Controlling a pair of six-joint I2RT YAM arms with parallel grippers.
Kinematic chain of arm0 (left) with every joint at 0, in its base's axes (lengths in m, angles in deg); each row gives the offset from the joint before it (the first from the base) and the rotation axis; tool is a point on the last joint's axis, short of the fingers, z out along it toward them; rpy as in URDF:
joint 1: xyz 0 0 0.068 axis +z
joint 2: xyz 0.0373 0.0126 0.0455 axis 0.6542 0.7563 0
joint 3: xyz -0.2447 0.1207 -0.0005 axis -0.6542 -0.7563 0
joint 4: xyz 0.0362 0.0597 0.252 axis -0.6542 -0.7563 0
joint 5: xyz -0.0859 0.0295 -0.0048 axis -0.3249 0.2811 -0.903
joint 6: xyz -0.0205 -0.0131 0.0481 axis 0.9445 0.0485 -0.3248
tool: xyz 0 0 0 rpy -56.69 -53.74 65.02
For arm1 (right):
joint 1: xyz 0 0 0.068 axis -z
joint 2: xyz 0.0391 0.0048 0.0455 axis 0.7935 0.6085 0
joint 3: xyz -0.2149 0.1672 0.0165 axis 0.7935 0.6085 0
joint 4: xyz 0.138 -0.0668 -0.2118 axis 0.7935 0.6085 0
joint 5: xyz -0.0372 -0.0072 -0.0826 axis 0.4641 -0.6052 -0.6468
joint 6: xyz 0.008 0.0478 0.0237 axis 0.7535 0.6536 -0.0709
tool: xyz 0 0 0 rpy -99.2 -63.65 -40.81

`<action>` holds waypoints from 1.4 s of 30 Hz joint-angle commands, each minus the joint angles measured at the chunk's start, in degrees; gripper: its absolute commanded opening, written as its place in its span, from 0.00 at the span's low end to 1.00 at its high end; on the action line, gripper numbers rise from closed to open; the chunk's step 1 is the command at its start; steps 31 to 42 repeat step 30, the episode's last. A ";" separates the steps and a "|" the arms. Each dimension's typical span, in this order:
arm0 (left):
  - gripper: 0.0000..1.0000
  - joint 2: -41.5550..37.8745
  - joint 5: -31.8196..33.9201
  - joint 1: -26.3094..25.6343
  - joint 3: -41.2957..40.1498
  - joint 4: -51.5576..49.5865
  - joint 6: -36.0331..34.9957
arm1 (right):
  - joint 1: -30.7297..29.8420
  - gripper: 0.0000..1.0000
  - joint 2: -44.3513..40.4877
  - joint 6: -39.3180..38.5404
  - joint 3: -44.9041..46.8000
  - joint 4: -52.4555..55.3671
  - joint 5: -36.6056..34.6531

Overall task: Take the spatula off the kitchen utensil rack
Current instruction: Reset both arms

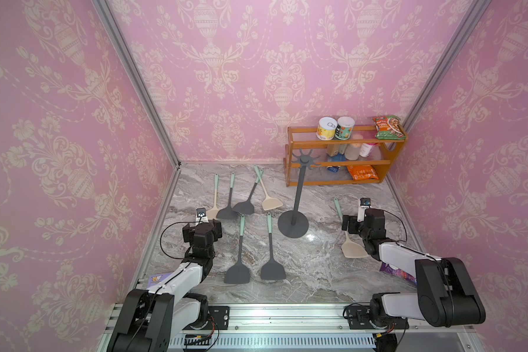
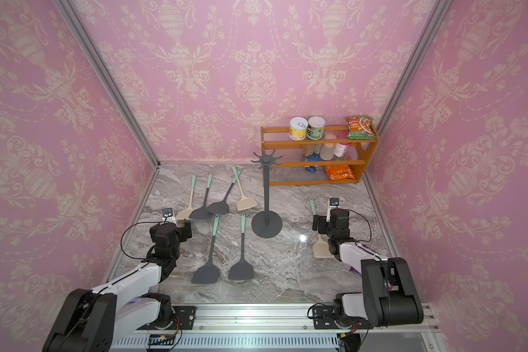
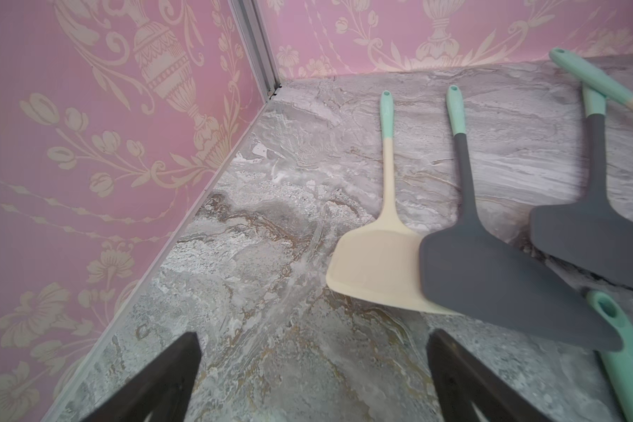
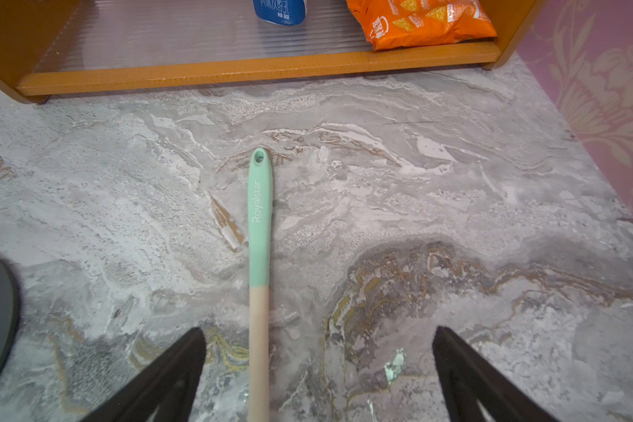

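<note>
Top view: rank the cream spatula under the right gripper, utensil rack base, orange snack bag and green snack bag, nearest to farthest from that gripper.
1. Cream spatula: under the right gripper, handle between its open jaws.
2. Utensil rack base: beside it, toward the middle.
3. Orange snack bag: wooden shelf's lower tier.
4. Green snack bag: top tier, far corner.

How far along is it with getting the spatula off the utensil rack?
Looks done: the hooks of the rack are bare, and seven spatulas lie on the table. Nothing is in hand: the left tool and right tool are both open, the right one straddling the handle of the cream spatula, ungripped. Nothing seems left to remove.
</note>
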 commanded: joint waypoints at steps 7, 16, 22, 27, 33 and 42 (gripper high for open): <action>0.99 17.66 -10.22 4.46 4.84 18.74 0.10 | -1.35 1.00 8.59 -2.94 7.12 -33.50 2.83; 0.99 21.75 -25.75 7.69 7.58 17.03 -1.55 | -2.02 1.00 10.45 -2.49 3.74 -29.74 -0.74; 0.99 21.78 -26.30 8.26 7.78 16.34 -1.08 | -2.04 1.00 10.45 -2.58 3.76 -29.83 -0.43; 0.99 21.74 -26.15 8.26 8.02 15.94 -1.04 | -1.78 1.00 10.48 -2.58 3.14 -28.65 0.77; 0.99 21.85 -24.63 8.26 8.45 15.20 -0.42 | -1.78 1.00 10.46 -2.67 3.45 -29.20 0.82; 0.99 21.85 -24.63 8.26 8.45 15.20 -0.42 | -1.78 1.00 10.46 -2.67 3.45 -29.20 0.82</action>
